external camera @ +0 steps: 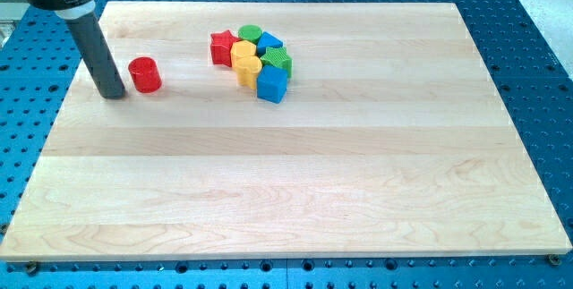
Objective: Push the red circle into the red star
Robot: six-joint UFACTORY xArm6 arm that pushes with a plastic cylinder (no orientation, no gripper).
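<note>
The red circle (144, 74) is a short red cylinder standing on the wooden board (286, 191) at the upper left. The red star (221, 46) lies to its right and a little higher, at the left edge of a cluster of blocks. My tip (112, 94) rests on the board just left of the red circle, close to it or touching it; the dark rod rises from there to the view's top left.
The cluster beside the red star holds a green circle (250, 33), a blue block (269, 41), two yellow blocks (243, 54) (249, 72), a green block (277, 60) and a blue cube (272, 84). Blue perforated table surrounds the board.
</note>
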